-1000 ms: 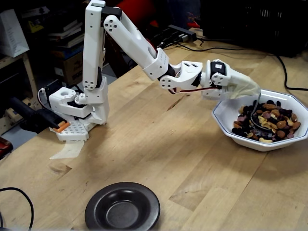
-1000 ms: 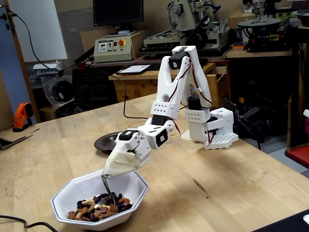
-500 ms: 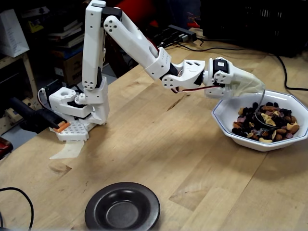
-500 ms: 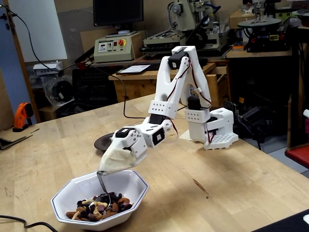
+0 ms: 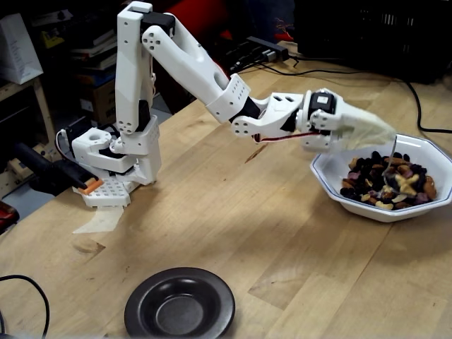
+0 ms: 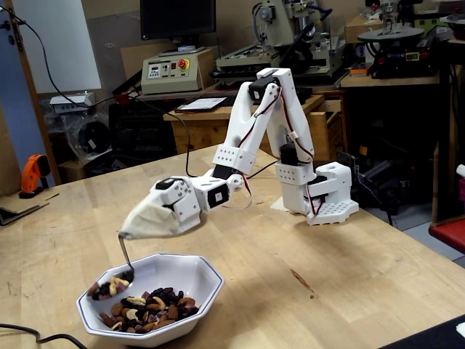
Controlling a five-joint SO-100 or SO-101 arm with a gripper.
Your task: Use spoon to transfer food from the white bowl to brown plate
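I am in the lifting part of the scoop. The gripper point(image 6: 134, 231) is wrapped in a pale cloth cover, so I cannot tell how the jaws stand; only the thin handle of the spoon point(image 6: 125, 256) comes out below the cover, and I judge it is held inside. In one fixed view the spoon's oval end sits at the far-left rim of the white bowl point(image 6: 200, 280), loaded with a few pieces of the food point(image 6: 149, 304), cashews and dark raisins. In the other fixed view the spoon point(image 5: 390, 157) hangs down from the cover over the nuts and raisins, and its loaded end is hard to separate from the heap.

The brown plate point(image 5: 180, 304) is empty and stands well apart from the bowl, near the front edge of the wooden table point(image 5: 233, 219), on the other side of the arm's base point(image 5: 113, 159).

To do this step well, I would raise the spoon straight up until it clears the blue-lined rim, keeping its oval end level, because the load looks piled and loose. Then I would swing slowly toward the plate, without quick wrist turns, and tilt only when the spoon is above the sunken centre.
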